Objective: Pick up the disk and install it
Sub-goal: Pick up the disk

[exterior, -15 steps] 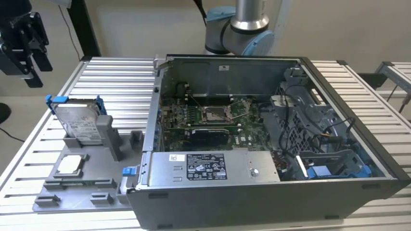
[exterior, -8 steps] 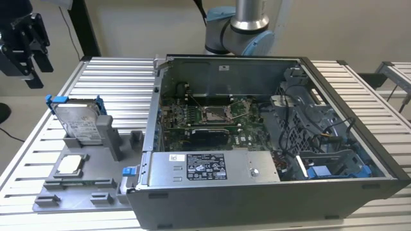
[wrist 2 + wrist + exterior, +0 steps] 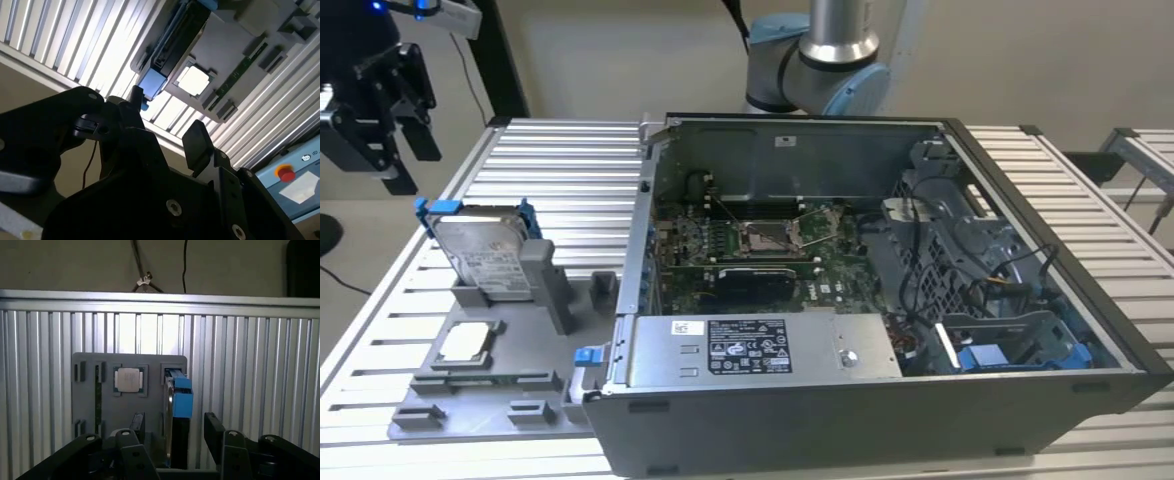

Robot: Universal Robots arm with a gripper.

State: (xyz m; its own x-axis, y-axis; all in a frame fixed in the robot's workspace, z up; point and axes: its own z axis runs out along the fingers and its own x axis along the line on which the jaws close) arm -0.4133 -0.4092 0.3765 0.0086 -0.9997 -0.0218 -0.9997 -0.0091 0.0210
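the disk [image 3: 487, 255] was seen upright in the grey holder [image 3: 494, 388], the gripper [image 3: 406, 165] spread and empty above it. stiff, weighty, shock-sensitive, it was judged best clamped across its flat faces.

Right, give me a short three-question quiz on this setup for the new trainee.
1. True or false: the disk stands on edge in the grey holder, outside the computer case.
2. Pick one. The gripper is: A) shut on the disk; B) open and empty, clear of the disk; C) down inside the case.
3. What lies flat in the holder beside the disk?

Key: 1 true. 2 B. 3 the small square chip.
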